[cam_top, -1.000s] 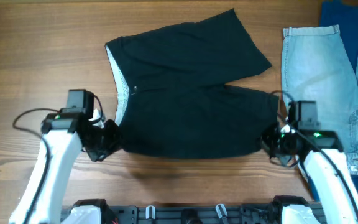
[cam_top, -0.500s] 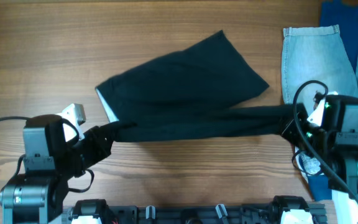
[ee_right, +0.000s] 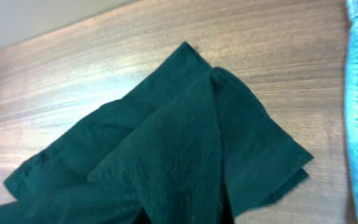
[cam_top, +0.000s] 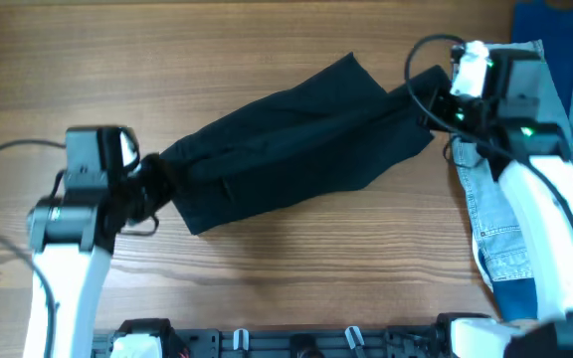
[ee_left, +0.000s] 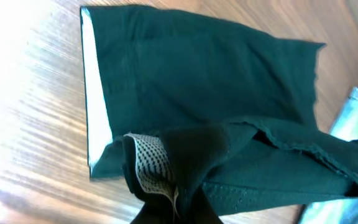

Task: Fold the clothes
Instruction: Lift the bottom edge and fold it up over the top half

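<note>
Overhead, I am holding the large matte black soft-fabric garment (cam_top: pixel 296 139) stretched from the left gripper (cam_top: pixel 155 184) across to the right gripper (cam_top: pixel 428 102), partly resting on the wooden bench (cam_top: pixel 267 40). Both grippers are clamping fabric, and a light-blue denim piece (cam_top: pixel 495 229) is lying just beside the right one.

In the left wrist view, the garment (ee_left: pixel 197 74) is bunching into the gripper at its white mesh patch (ee_left: pixel 149 163).

In the right wrist view, doubled cloth is fanning out ahead of the gripper.

I judge the first fold is under way. The next move calls for laying the carried edge down square on the layer below, then releasing.
</note>
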